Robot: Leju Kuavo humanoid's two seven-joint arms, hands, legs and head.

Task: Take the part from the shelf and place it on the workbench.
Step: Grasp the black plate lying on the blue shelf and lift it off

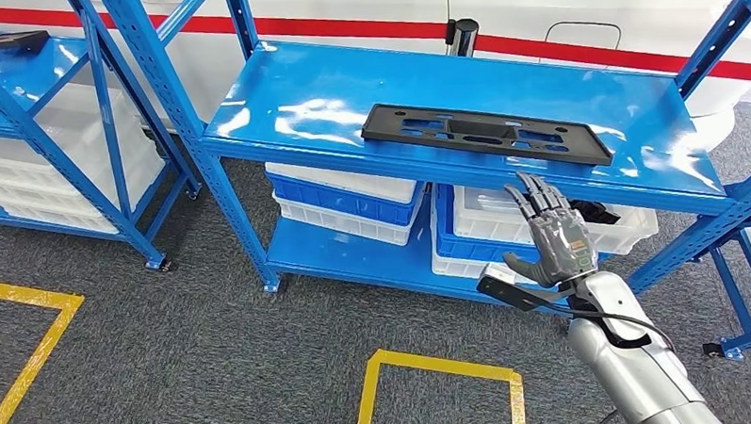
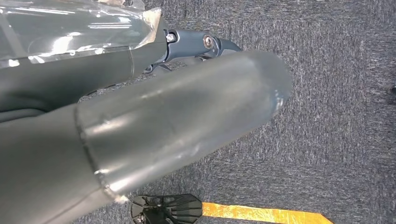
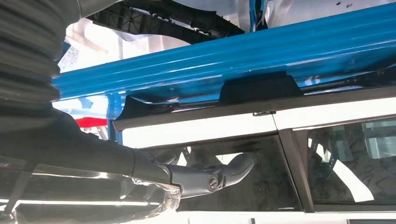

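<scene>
A flat black plastic part (image 1: 485, 132) with cut-outs lies on the top board of the blue shelf (image 1: 330, 91), toward its right half. My right hand (image 1: 550, 239) is raised in front of the shelf's front edge, just below and slightly right of the part. Its fingers are stretched out and apart, and it holds nothing. In the right wrist view the part (image 3: 257, 88) is a dark edge on the blue board (image 3: 289, 46), with a finger (image 3: 229, 170) short of it. My left hand (image 2: 163, 126) hangs over the grey carpet with nothing in it.
White and blue bins (image 1: 348, 199) fill the lower shelf level, one with dark pieces inside (image 1: 598, 211). A second blue rack (image 1: 57, 119) stands at the left with another black piece (image 1: 7, 41) on top. Yellow tape (image 1: 439, 370) marks squares on the carpet.
</scene>
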